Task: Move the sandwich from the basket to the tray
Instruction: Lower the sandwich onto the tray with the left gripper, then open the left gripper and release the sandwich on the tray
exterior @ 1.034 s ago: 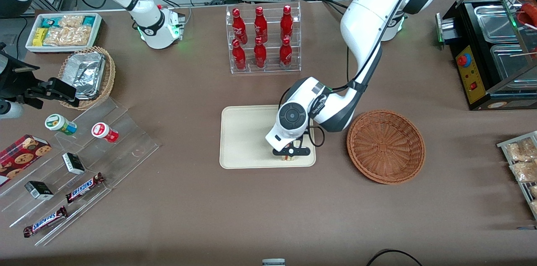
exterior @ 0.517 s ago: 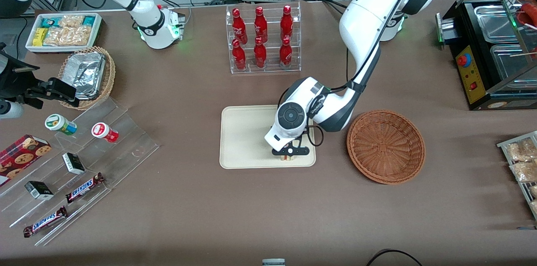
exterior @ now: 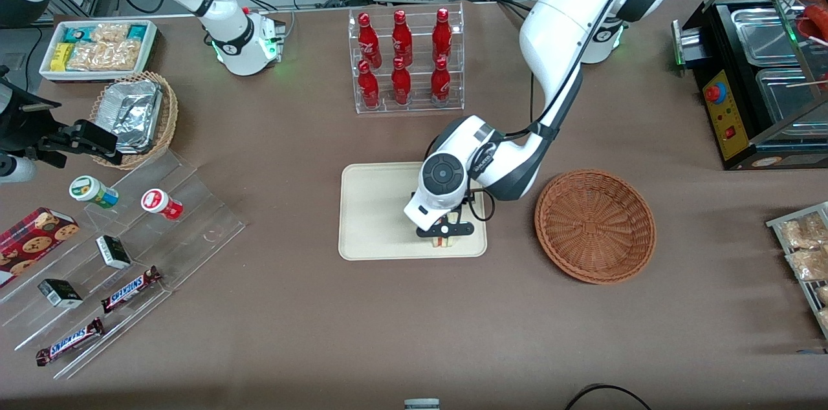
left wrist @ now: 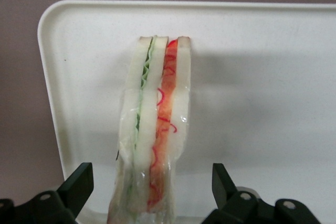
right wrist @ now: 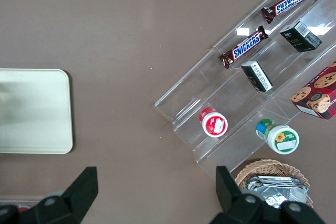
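End effector (left wrist: 149, 195) open astride sandwich (left wrist: 152, 129)

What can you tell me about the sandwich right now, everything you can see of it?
The sandwich is a pale white-bread wedge with a green layer and a red-orange layer along its edge, wrapped in clear film. It stands on edge on the cream tray, near the tray's rim nearest the front camera, toward the basket end. The tool is open, its fingers either side of the sandwich and apart from it. The basket holds nothing.
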You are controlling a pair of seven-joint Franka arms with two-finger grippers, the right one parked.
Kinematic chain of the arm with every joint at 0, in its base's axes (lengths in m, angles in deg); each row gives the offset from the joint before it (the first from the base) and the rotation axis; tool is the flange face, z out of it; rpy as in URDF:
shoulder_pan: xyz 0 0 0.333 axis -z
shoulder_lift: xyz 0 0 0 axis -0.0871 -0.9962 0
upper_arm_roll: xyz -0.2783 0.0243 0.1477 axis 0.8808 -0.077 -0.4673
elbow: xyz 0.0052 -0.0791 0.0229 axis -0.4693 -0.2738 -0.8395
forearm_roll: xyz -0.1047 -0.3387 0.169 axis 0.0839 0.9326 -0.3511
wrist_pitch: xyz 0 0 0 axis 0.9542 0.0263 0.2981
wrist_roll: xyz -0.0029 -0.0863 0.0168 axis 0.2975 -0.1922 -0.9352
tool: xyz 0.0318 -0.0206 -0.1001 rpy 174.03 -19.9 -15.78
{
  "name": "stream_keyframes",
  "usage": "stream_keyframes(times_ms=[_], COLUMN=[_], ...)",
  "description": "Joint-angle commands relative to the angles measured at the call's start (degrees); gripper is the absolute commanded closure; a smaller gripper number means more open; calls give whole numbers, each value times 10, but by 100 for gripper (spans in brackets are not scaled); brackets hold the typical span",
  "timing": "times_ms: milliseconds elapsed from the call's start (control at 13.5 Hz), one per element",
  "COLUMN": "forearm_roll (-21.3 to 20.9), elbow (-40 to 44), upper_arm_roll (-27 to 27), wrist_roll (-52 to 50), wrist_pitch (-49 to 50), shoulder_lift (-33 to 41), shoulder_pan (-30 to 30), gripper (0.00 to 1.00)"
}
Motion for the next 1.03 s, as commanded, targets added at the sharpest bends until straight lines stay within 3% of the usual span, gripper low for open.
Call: stream_keyframes(times_ms=[0,960], forearm_roll=[-6,0], elbow=[14,15], upper_arm_roll=[-11,-95], wrist_roll=[-15,-5], wrist_pitch=[8,33], shoulder_lift=[3,79], shoulder_pan=[6,2], gripper=[1,0])
